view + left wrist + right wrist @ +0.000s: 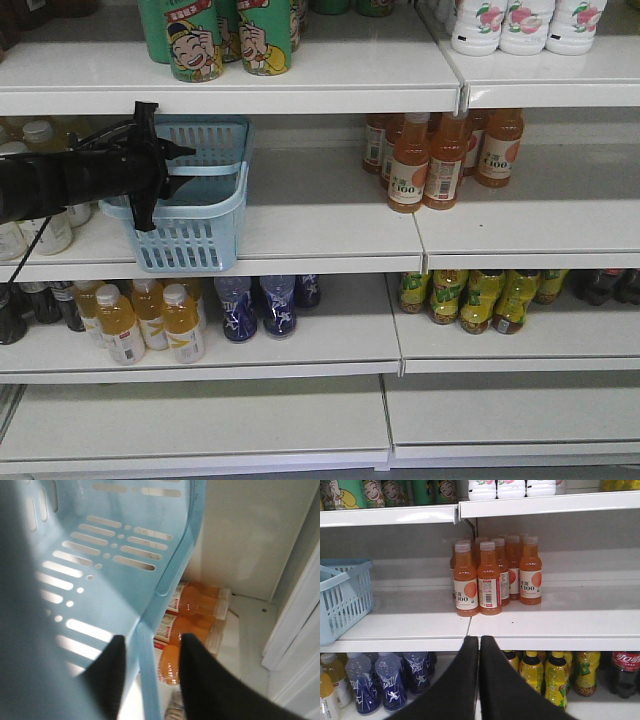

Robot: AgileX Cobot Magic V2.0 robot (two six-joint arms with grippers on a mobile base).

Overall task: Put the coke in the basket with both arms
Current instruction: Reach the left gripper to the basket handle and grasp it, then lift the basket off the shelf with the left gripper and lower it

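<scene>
The light blue basket (195, 235) stands on the left of the middle shelf. It also shows in the left wrist view (100, 540) and the right wrist view (342, 600). My left gripper (165, 165) is over the middle of the basket. In its wrist view the left gripper (151, 637) is open, with a thin blue bar of the basket between its fingers, close to the left finger. My right gripper (479, 639) is shut and empty, in front of the middle shelf's edge. No slim red coke container is in view.
Orange drink bottles (425, 165) (490, 577) stand on the middle shelf right of the basket. On the shelf below are yellow bottles (555, 672), blue bottles (390, 680) and a dark cola bottle with a red label (625, 672). Green cans (225, 35) are on the top shelf.
</scene>
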